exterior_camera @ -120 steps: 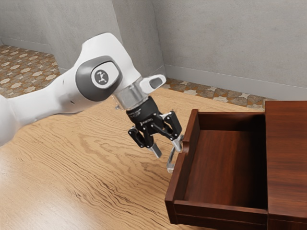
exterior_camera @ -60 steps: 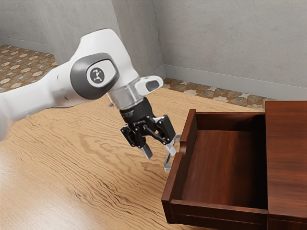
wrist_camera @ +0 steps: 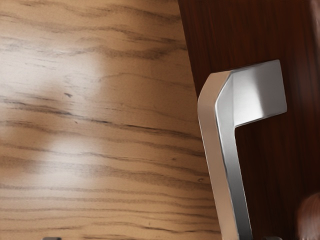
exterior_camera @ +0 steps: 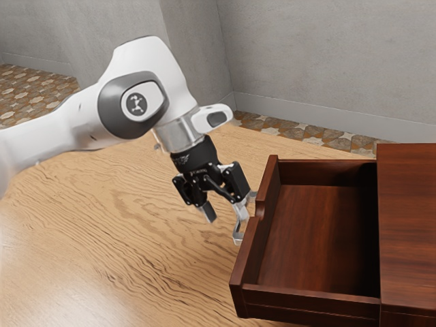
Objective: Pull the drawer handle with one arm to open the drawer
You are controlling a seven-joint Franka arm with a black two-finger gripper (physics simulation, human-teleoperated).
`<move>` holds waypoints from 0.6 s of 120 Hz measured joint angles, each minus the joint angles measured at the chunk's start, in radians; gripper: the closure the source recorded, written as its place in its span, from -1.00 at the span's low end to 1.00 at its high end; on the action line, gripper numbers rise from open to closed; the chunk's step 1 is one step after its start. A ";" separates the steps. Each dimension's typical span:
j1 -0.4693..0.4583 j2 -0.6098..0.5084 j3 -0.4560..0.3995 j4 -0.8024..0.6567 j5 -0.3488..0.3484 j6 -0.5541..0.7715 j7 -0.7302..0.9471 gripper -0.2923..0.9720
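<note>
The dark wooden drawer (exterior_camera: 310, 235) stands pulled far out of its cabinet (exterior_camera: 409, 218) at the exterior view's right, and its inside is bare. Its silver bar handle (exterior_camera: 240, 228) sticks out from the drawer front (exterior_camera: 255, 228). My black gripper (exterior_camera: 225, 216) is open at the handle. One finger (exterior_camera: 241, 212) hooks at the bar's upper part and the other finger (exterior_camera: 208, 212) hangs free over the table. In the wrist view the handle (wrist_camera: 225, 150) runs close under my hand, against the drawer front (wrist_camera: 280, 50).
The light wooden table top (exterior_camera: 122, 231) spreads to the exterior view's left of the drawer, also seen as table top (wrist_camera: 100, 125). Grey walls and a patterned tile floor (exterior_camera: 306, 133) lie behind.
My gripper has moved toward the exterior view's left over the second, and the drawer has slid a little further out with it. In the last half second almost nothing moved.
</note>
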 joint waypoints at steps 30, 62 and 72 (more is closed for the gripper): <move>0.025 -0.026 0.000 0.006 -0.002 0.006 0.011 -0.28; -0.135 -0.057 0.193 0.090 0.025 -0.001 0.025 -0.42; -0.169 -0.057 0.242 0.187 0.077 -0.047 0.049 -0.44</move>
